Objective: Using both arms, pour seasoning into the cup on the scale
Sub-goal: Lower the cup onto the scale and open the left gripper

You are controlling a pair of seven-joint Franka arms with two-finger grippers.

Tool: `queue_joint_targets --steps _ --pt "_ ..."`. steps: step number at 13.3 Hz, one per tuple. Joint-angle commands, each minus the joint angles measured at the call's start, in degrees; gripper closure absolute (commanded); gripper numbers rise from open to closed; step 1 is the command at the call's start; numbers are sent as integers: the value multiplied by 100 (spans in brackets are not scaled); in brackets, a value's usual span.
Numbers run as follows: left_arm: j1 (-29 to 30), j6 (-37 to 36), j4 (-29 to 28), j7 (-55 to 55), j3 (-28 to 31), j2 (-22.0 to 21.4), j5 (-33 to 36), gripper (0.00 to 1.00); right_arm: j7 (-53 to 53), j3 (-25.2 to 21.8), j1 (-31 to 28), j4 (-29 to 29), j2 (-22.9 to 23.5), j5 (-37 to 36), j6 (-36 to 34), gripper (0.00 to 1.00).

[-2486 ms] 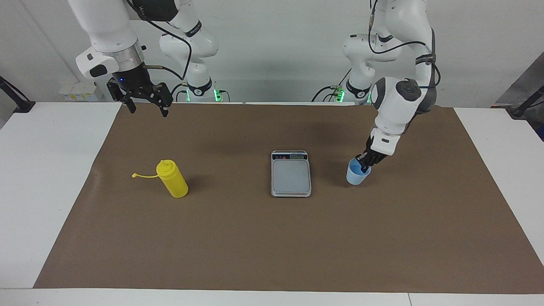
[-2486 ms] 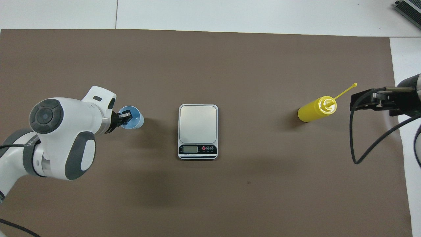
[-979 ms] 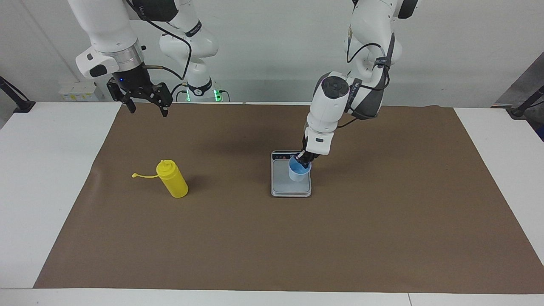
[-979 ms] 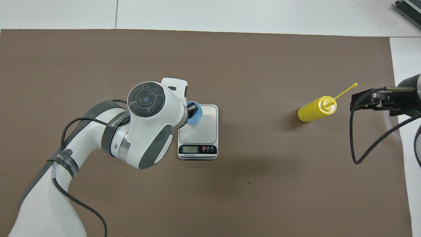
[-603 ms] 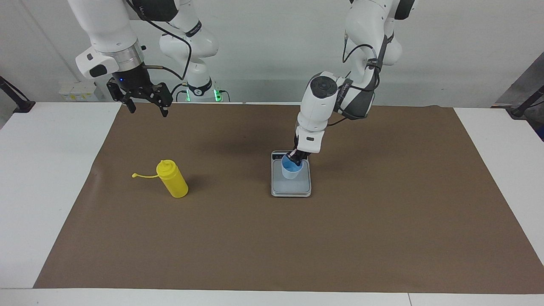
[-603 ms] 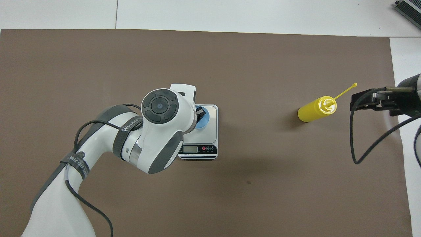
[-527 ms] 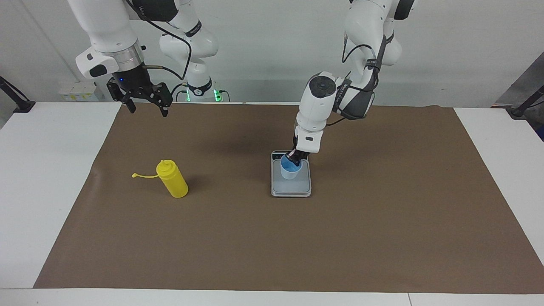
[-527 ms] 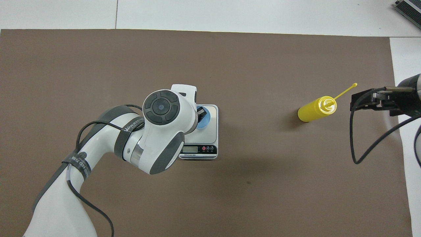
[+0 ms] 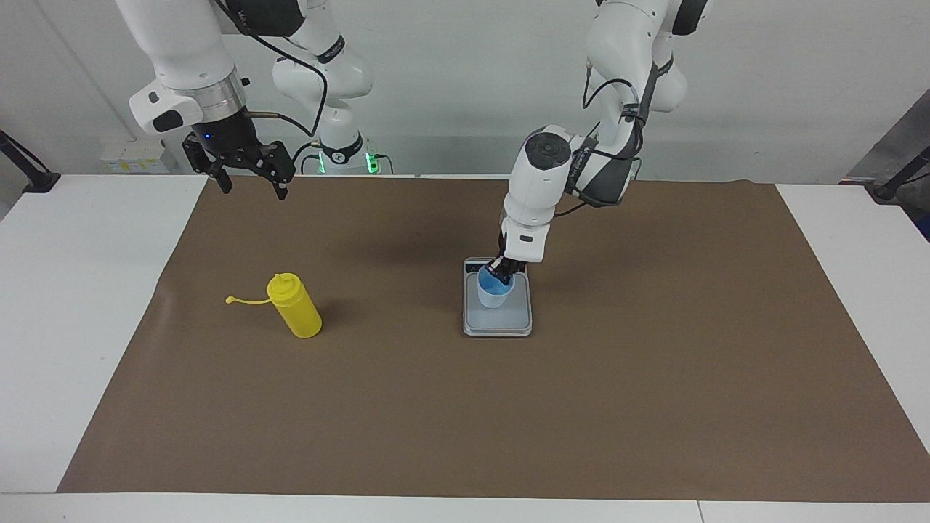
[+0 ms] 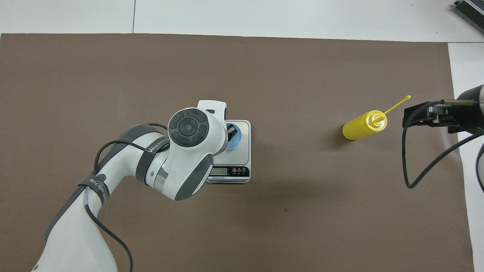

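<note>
Blue cup (image 9: 495, 293) on scale (image 9: 498, 319); yellow seasoning (image 9: 294, 306) upright.

Bare mat surrounds the seasoning bottle (image 9: 294, 314); the left arm (image 9: 541, 189) crowds the scale (image 9: 498, 319).

One camera sits high across the table, facing me and my arm bases. The other hangs above my own end, looking forward and steeply down. Both share the brown mat (image 9: 654, 407) and the scale (image 9: 498, 319), turned half around.
</note>
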Motion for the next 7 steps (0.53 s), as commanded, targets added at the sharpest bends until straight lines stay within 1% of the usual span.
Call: queue_joint_targets --steps 1,2,3,5,6,7 --pt "-79 324 -293 -86 74 -58 134 100 -125 -39 -13 -54 -77 72 -67 0" --pt "-79 351 -363 -86 74 -67 187 100 -125 -39 -13 -54 -68 72 -67 0" --pt "-79 360 -364 -78 74 -76 196 92 -125 -39 -13 -54 -68 72 -67 0" --pt "-79 352 -355 -78 74 -67 213 60 -125 -39 -13 -54 -77 72 -76 0" --pt "-79 343 -346 -78 74 -67 213 55 -125 -39 -13 -54 -77 72 -76 0" --pt "-71 299 -311 -69 74 -67 213 53 -125 -39 -13 -54 -68 72 -76 0"
